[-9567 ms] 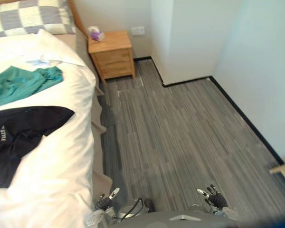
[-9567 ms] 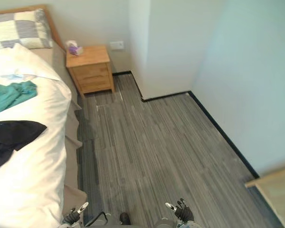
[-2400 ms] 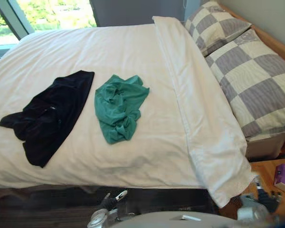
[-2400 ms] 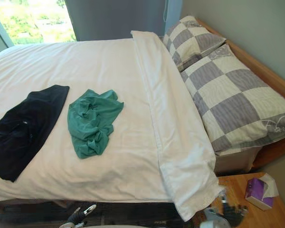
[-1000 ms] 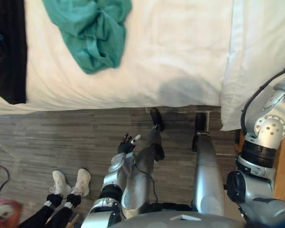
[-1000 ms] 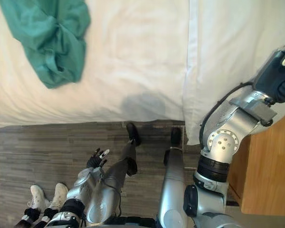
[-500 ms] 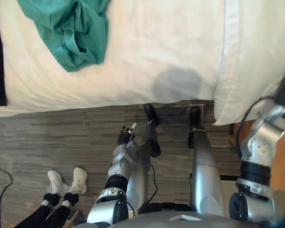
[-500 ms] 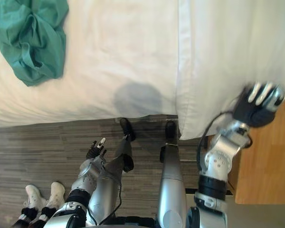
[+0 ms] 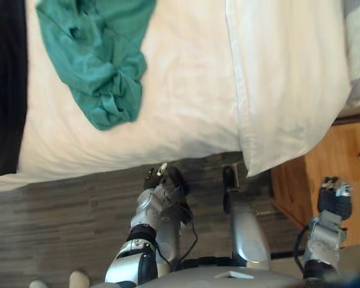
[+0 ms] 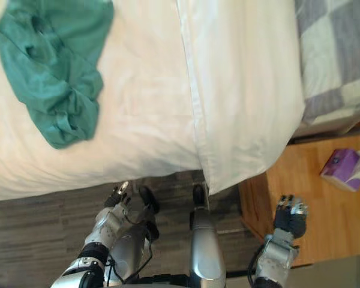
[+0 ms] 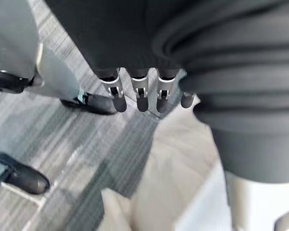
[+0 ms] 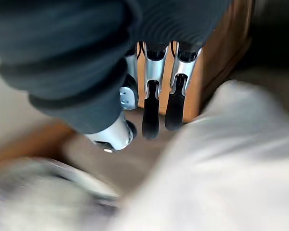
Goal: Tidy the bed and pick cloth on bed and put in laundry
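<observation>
My left hand point(image 9: 158, 176), fingers straight and empty, hangs above the floor point(image 9: 60, 222) beside the bed point(image 9: 186, 78). My right hand point(image 10: 290, 217), fingers likewise extended, is at the nightstand point(image 10: 330, 210). A green cloth point(image 9: 96, 66) and a black cloth point(image 9: 5, 90) lie on the bed.

Black cloth point(image 9: 3, 90), at the near edge of the bed point(image 9: 186, 90): cut by the left picture edge, outline incomplete. Green cloth point(image 9: 93, 60): upper part cut off. Checked pillow point(image 10: 339, 48): cropped at top and right. Right wrist view: white bed cover point(image 12: 221, 159) blurred, weave unreadable.
</observation>
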Tool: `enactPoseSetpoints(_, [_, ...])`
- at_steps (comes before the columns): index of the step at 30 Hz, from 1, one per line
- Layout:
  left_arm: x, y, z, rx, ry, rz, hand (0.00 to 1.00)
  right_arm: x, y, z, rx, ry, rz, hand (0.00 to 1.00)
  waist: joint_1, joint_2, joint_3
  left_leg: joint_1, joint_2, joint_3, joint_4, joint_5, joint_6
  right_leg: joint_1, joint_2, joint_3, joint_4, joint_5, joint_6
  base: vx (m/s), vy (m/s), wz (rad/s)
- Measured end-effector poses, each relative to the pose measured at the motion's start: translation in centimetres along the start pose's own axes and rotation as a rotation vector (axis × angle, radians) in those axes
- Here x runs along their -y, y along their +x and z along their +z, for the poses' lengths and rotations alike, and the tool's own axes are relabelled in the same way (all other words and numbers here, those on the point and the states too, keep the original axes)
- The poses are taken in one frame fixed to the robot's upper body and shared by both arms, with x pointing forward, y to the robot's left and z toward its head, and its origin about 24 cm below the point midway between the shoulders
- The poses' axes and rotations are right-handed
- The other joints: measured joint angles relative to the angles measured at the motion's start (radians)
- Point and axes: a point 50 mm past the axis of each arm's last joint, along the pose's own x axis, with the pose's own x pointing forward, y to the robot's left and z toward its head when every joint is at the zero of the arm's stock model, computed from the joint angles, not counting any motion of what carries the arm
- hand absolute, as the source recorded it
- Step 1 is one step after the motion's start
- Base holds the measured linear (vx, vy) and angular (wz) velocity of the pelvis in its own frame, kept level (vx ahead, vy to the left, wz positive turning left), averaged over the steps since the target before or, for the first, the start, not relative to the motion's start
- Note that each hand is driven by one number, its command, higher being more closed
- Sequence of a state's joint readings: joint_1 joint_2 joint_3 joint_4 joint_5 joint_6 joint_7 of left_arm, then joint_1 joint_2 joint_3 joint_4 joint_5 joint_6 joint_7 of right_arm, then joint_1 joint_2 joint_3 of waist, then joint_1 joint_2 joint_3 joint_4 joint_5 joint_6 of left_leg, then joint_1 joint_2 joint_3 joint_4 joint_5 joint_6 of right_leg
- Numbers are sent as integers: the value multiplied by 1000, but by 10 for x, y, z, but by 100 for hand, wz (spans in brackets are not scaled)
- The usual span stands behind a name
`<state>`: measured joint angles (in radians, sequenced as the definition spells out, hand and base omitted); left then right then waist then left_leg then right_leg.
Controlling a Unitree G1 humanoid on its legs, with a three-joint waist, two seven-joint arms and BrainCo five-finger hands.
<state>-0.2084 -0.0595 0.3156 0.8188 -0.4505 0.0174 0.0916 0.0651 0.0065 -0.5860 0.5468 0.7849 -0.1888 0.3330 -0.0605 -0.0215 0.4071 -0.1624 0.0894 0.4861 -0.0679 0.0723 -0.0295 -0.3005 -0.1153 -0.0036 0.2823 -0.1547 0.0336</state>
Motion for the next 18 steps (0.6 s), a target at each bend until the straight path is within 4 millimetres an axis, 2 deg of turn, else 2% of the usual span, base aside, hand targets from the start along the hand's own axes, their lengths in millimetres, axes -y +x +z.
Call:
enactPoseSetpoints(1, [-8, -3, -7, -20, 28, 17, 0, 9, -13, -19, -125, -199, -24, 0, 1, -3, -32, 33, -1, -1, 0, 1, -1, 51, -7, -28, -13, 0, 0, 199, -4, 35])
enactPoseSetpoints(2, [-14, -5, -12, -43, 57, 27, 0, 15, -24, -33, -210, -289, -34, 0, 0, -2, -57, 59, -1, -1, -1, 1, -2, 91, -11, -58, -24, -1, 1, 219, 7, 46])
enactPoseSetpoints(4, [-35, -14, -31, -102, 117, 64, 0, 28, -51, -62, -371, -366, -68, 0, 3, 0, -140, 114, -2, -6, -20, -2, -6, 169, -13, -100, -51, -2, 3, 165, 11, 43])
enactPoseSetpoints(7, [-68, -32, -56, -180, 169, 131, 0, 38, -70, -83, -511, -406, -91, 0, 8, 4, -220, 184, -7, -34, -31, -15, -23, 279, -14, -135, -105, -5, 8, 131, 3, 28])
enactPoseSetpoints(10, [-90, -46, -78, -257, 172, 193, 0, 42, -80, -94, -605, -475, -74, 0, 10, 13, -254, 222, -15, -63, -37, -16, -25, 354, -19, -170, -150, -10, 13, 22, -18, 27])
enactPoseSetpoints(12, [-98, -52, -84, -272, 217, 204, 0, 43, -84, -100, -657, -516, -49, 0, 13, 26, -266, 238, -19, -86, -37, -16, -24, 388, -20, -192, -178, -18, 13, -70, -14, 25])
enactPoseSetpoints(15, [-108, -59, -87, -265, 253, 220, 0, 47, -84, -98, -703, -544, -41, 0, 18, 28, -268, 279, -22, -86, -23, -32, -11, 431, -26, -201, -170, -34, 15, -70, 15, 5])
enactPoseSetpoints(16, [-109, -59, -86, -259, 257, 223, 0, 47, -84, -99, -709, -543, -41, 0, 17, 24, -266, 264, -19, -87, 14, -51, -8, 430, -34, -204, -152, -43, 17, -99, 27, 17])
enactPoseSetpoints(17, [-109, -58, -83, -244, 290, 225, 0, 49, -84, -99, -724, -542, -49, 0, 17, 17, -262, 190, -1, -89, 157, -117, 1, 401, -52, -213, -92, -68, 19, -113, 25, 33])
enactPoseSetpoints(18, [-108, -57, -80, -228, 328, 217, 0, 51, -83, -96, -713, -524, -66, 0, 9, 23, -258, 108, 30, -95, 302, -187, 11, 358, -64, -224, -9, -102, 22, -122, 27, 38])
